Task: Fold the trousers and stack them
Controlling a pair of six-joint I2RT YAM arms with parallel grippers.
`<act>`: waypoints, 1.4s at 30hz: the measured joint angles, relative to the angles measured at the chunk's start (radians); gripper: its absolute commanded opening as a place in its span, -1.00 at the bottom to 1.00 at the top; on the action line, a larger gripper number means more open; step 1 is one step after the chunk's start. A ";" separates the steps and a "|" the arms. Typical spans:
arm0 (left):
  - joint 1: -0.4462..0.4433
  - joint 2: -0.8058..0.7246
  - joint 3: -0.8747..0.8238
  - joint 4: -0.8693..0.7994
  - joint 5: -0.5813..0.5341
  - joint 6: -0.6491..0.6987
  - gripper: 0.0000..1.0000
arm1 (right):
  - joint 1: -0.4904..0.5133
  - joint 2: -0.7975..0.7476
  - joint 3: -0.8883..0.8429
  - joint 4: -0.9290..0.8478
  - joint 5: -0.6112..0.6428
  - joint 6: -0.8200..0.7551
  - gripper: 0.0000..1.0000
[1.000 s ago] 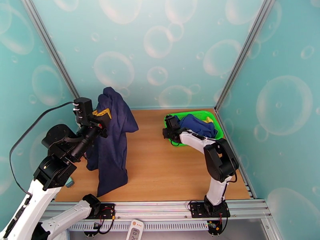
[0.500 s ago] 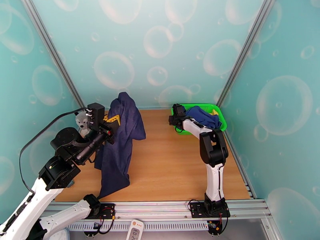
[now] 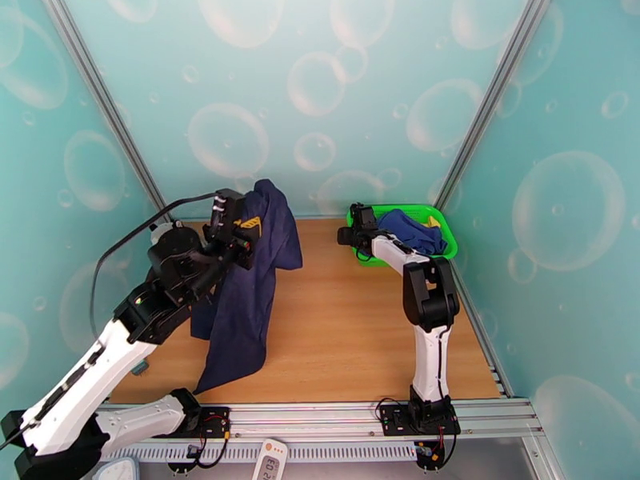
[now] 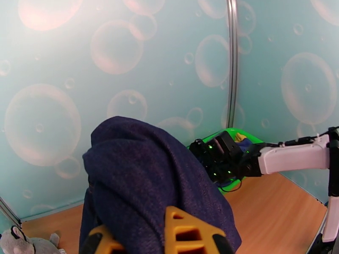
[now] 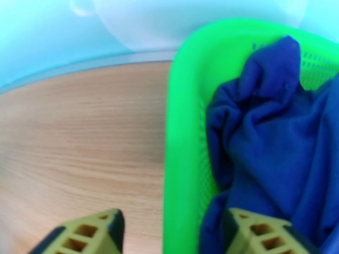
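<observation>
Well, my left gripper [image 3: 245, 232] is raised off the light wooden tabletop [image 3: 344, 330] and is clamped on the long dark navy denim trousers [image 3: 248, 314]. The cloth bunches up over and beyond that gripper in a rounded hump, then hangs down from it in a long loose drape. The lower end of the drape reaches the tabletop near the front edge, below the gripper and towards my base. From the left wrist, the yellow fingers [image 4: 190, 231] poke out at the bottom of the view with the navy fabric [image 4: 144, 174] heaped right over them, so the cloth hides the tips. Down to the left of that gripper, a small grey plush toy [image 4: 17, 245] lies at the back edge of the tabletop. My right gripper [image 3: 357, 226] is well apart from the trousers, stretched out to the far right corner, and its jaws are spread wide with nothing between them. From the right wrist, this gripper [image 5: 169, 233] straddles the near left rim of a bright green mesh plastic basket [image 5: 182, 123], one finger over bare wood and the other over the basket. A crumpled royal-blue garment [image 5: 271, 144] lies inside the basket, just ahead and to the right of that gripper. I cannot tell whether the right finger touches it.
</observation>
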 measured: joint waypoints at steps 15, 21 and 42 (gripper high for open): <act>-0.407 0.534 -0.073 0.122 0.154 0.097 0.55 | -0.223 -1.024 -0.586 -0.013 -0.078 0.187 0.99; -0.402 0.441 -0.252 0.253 -0.071 0.055 0.94 | -0.211 -1.189 -0.742 -0.159 -0.084 0.202 0.99; 0.206 0.139 -0.701 -0.109 -0.056 -0.768 0.77 | 0.267 -0.681 -0.874 -0.274 -0.011 0.283 0.99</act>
